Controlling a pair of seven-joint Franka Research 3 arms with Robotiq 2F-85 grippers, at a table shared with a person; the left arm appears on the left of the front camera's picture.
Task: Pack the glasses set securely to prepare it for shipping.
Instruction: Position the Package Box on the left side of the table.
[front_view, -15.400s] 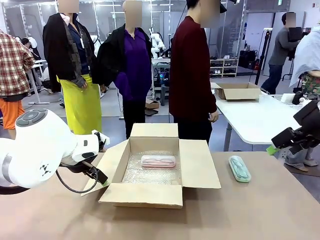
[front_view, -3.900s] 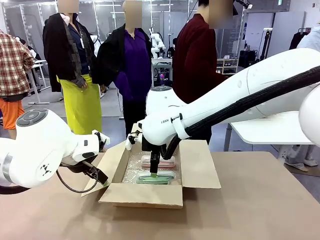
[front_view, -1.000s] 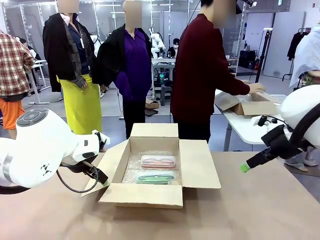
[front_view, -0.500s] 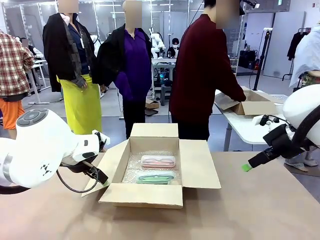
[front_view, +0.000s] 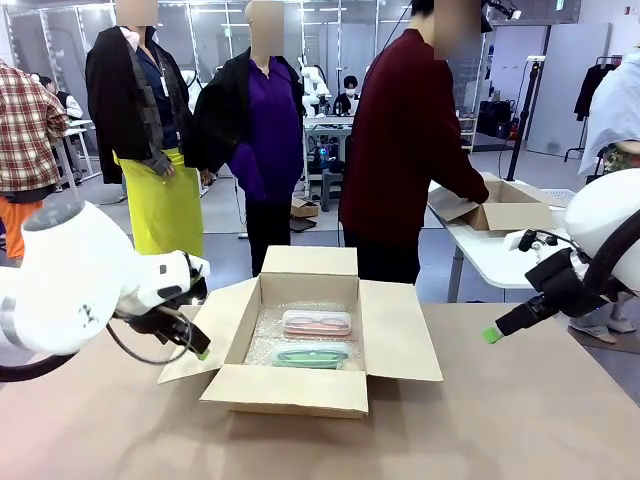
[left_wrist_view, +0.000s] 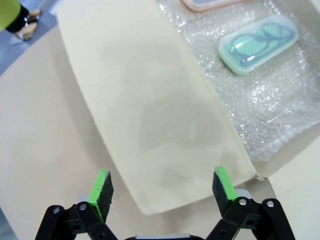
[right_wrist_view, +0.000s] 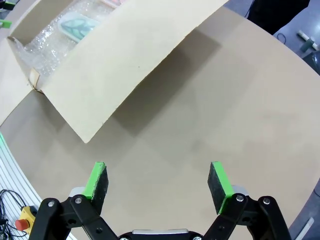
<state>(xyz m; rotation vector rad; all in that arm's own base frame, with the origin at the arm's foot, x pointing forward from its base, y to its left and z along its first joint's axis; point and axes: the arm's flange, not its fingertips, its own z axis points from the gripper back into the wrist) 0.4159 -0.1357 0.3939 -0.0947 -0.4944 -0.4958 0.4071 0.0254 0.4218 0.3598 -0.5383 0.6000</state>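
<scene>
- At the left we have our left gripper (left_wrist_view: 161, 172), its jaws spread wide with nothing between them; in the front view it hangs by the left flap (front_view: 205, 335) of the box.
- Next comes the box (front_view: 290, 388) itself, open on the brown table (front_view: 480, 410), all four flaps folded outward.
- Inside it we see bubble wrap (left_wrist_view: 270, 110) spread over the bottom, with both cases lying flat on top.
- The pink case (front_view: 317, 323) lies on the person's side of the box, and the green case (front_view: 312, 355) lies just beside it, nearer to us. The two lie roughly parallel, and we can make out glasses through the green one's lid.
- The right flap (front_view: 400, 330) slopes out over the table.
- Beyond the box we have the person (front_view: 410, 150) in a dark red top, turned toward the white table (front_view: 490, 262) and reaching into a second box (front_view: 520, 215) there. We cannot tell what the hand is doing inside.
- At the right is our right gripper (right_wrist_view: 158, 165), held above the brown table, well apart from the cases. Its jaws also stand wide open, and we have nothing in them.
</scene>
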